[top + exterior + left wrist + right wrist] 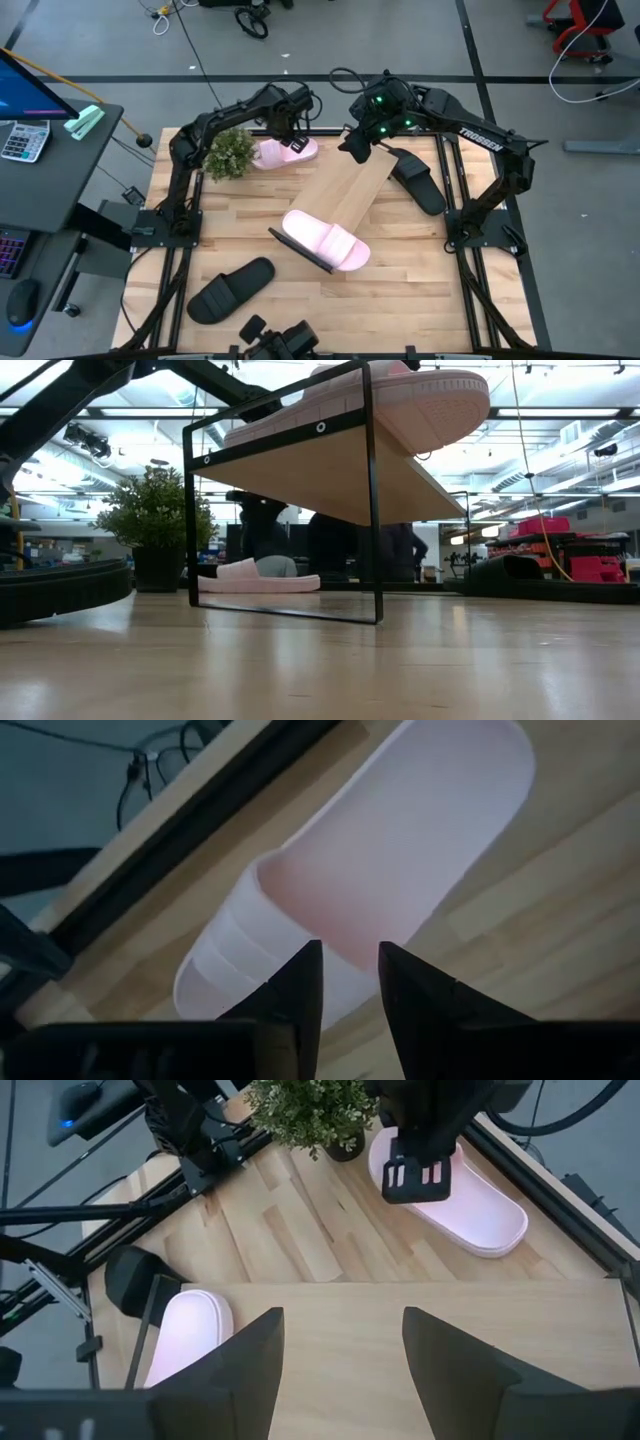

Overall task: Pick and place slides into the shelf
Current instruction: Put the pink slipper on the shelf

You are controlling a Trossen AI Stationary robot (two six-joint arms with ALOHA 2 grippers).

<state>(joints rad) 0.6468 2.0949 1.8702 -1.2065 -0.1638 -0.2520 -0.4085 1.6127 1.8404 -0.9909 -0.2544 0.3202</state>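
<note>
Left gripper (297,146) angled down over pink slide (285,152) — jaws spread; right gripper (357,150) above shelf (350,190), spread.

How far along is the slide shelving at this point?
One pink slide lies on the shelf. The left hand hovers over the second pink slide, fingers slightly apart. Both black slides remain on the table. The right hand waits, open, above the shelf.

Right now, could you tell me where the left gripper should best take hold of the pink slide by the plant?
Probably the wide strap of the pink slide, from above. It lies sole-down, so the strap arches above the footbed. The left gripper hovers over it, fingers slightly apart, beside the plant.
</note>
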